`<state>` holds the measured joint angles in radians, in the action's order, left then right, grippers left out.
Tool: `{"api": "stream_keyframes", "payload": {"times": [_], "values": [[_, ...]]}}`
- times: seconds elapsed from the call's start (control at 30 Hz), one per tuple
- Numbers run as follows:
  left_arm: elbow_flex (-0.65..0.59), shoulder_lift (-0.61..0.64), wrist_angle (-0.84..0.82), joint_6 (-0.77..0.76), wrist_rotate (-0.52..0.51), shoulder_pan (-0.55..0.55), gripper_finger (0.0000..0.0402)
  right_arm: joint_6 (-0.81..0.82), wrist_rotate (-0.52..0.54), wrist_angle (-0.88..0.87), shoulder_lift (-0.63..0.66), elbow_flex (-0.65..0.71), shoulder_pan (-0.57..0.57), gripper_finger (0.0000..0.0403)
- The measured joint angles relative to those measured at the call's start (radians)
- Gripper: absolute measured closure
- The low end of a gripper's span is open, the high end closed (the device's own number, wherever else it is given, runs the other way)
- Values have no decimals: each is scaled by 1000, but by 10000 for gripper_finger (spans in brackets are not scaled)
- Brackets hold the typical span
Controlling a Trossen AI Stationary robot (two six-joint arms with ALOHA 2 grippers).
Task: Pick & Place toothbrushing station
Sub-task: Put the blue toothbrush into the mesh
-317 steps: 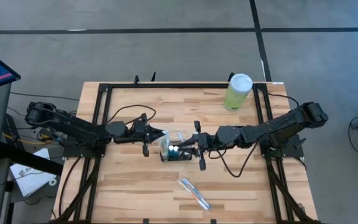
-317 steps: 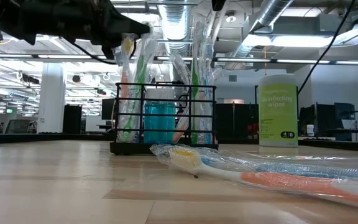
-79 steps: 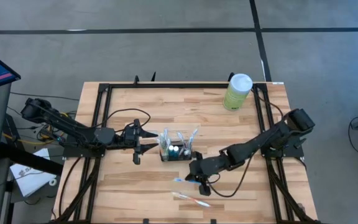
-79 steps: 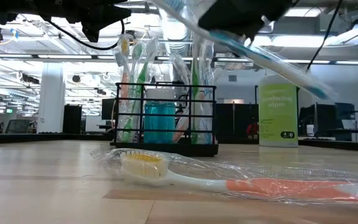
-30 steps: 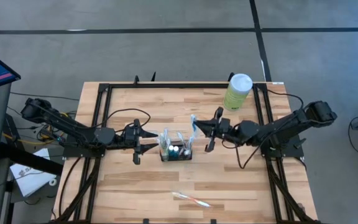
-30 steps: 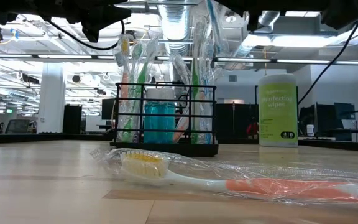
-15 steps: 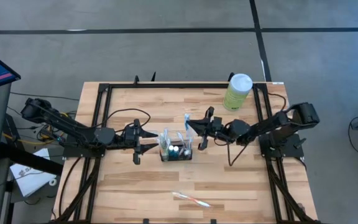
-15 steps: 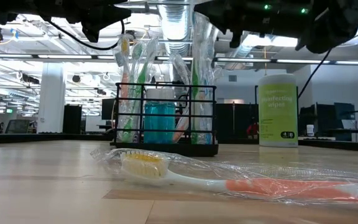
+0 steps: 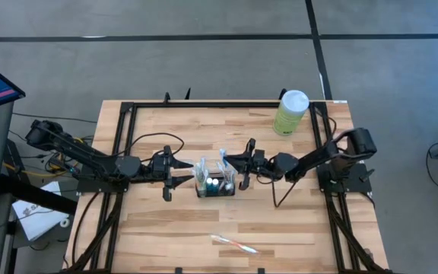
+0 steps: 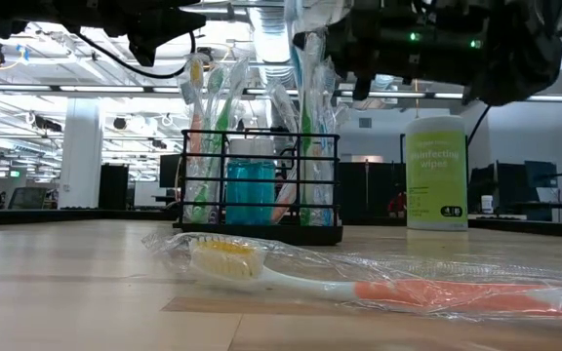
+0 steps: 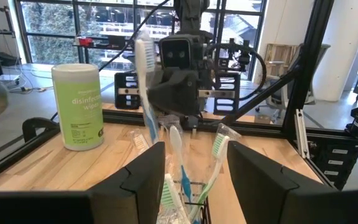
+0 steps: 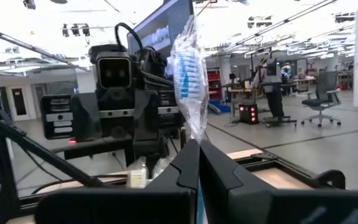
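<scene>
1. The black mesh station [image 9: 215, 183] stands mid-table, holding wrapped toothbrushes and two white-capped bottles of teal liquid [image 10: 252, 191].
2. The right gripper [image 9: 228, 163], pinched tight on a blue wrapped brush [image 12: 188, 78], hangs over the station's right end.
3. The left gripper [image 9: 185, 173] sits just left of the station, fingers spread, empty.
4. A green canister [image 10: 437, 173] reads "disinfecting wipes".
5. An orange-handled wrapped brush [image 10: 359, 278] lies on the front of the table [image 9: 295, 221].

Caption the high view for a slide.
Right gripper lowers a wrapped toothbrush over the toothbrushing station; left gripper waits beside it.
</scene>
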<state>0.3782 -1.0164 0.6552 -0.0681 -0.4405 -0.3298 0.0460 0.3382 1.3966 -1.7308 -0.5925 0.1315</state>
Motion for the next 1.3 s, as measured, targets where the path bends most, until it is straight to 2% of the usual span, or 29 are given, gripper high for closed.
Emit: {"api": "stream_keyframes", "payload": {"times": [0.27, 0.87, 1.0, 1.3], "values": [[0, 0, -1, 0, 0, 0, 234, 32, 2, 144, -60, 60, -1, 403], [0, 0, 0, 0, 0, 0, 234, 26, 9, 100, -61, 79, 40, 403], [0, 0, 0, 0, 0, 0, 234, 42, 15, 172, -126, 100, 39, 403], [0, 0, 0, 0, 0, 0, 234, 78, 29, 172, -241, 45, 40, 403]]}}
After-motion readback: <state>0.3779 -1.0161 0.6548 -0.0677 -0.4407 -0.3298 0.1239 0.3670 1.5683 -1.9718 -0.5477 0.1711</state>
